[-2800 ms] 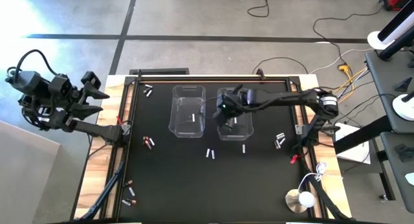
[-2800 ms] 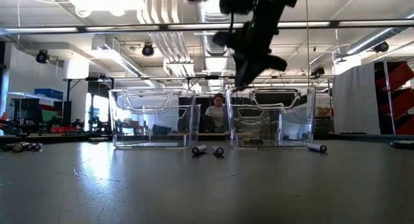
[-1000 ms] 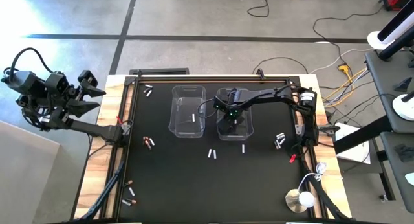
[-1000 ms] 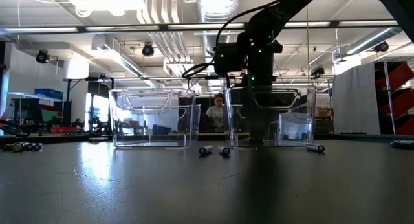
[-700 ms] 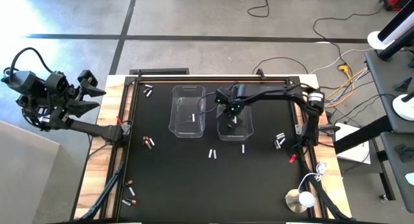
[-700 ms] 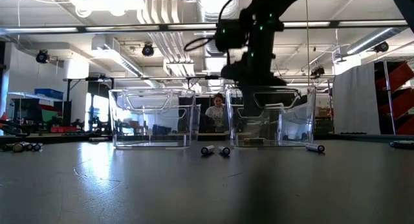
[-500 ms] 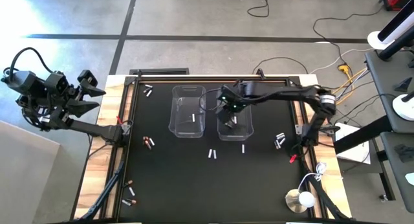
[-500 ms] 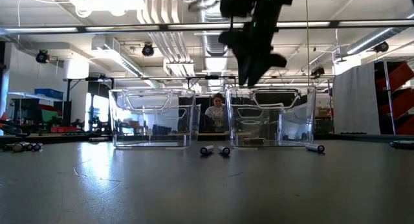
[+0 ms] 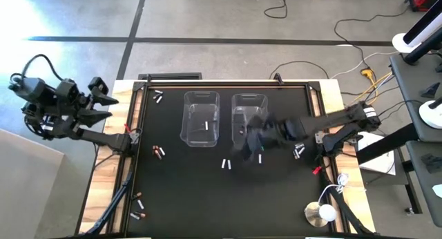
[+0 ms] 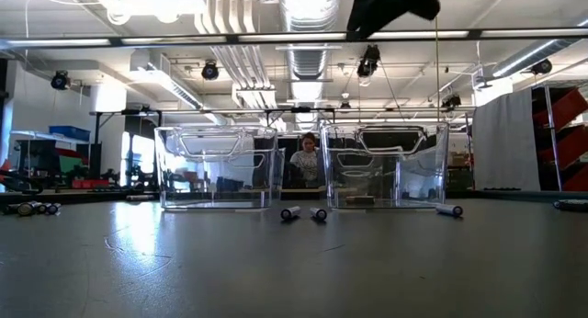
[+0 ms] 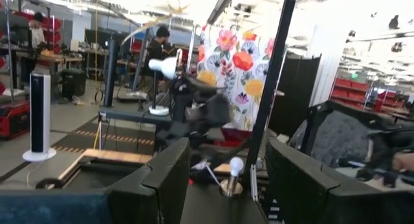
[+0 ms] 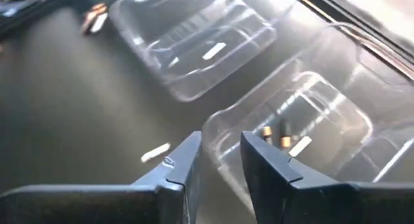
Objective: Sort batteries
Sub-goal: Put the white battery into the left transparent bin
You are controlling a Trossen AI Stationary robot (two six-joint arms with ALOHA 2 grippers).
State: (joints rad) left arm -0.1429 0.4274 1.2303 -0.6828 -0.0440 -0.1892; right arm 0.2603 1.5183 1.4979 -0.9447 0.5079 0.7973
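The batteries are lying scattered over the dark counter: a pair just in front of the two clear bins, one white cell near them, a cluster toward the right edge, others near the left edge and at the far left corner. One white cell is resting in the left bin, and a few, two of them dark, are sitting in the right bin. The right end effector is hanging above the counter just in front of the right bin, its fingers standing a narrow gap apart and pinching nothing. The left end effector is waiting off the counter's left side, fingers spread. These cells are looking small, rigid, smooth and likely to roll, so pinching one across the middle of its barrel seems safest, with the fingers closing squarely on its sides.
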